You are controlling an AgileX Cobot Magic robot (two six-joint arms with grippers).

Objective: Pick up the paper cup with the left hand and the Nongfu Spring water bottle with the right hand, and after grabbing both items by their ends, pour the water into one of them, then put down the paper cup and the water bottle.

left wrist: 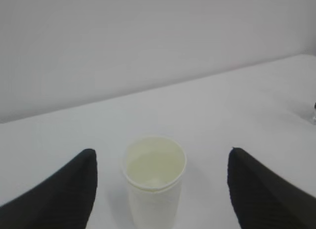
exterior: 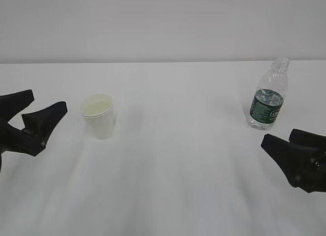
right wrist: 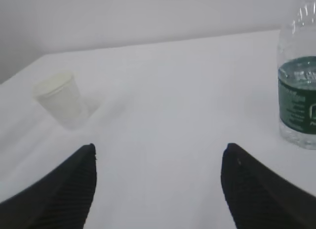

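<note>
The white paper cup stands upright on the left of the counter, its pale inside showing. Well apart on the right stands the uncapped Nongfu Spring water bottle, clear and ribbed with a dark green label, holding water low down.

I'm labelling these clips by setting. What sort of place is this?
Probably a robot test bench: a bare white table against a blank wall, only a paper cup and water bottle, with two black hands poised.

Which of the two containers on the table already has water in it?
The Nongfu Spring water bottle, the clear, green-labelled one on the right. The paper cup on the left looks empty inside.
</note>
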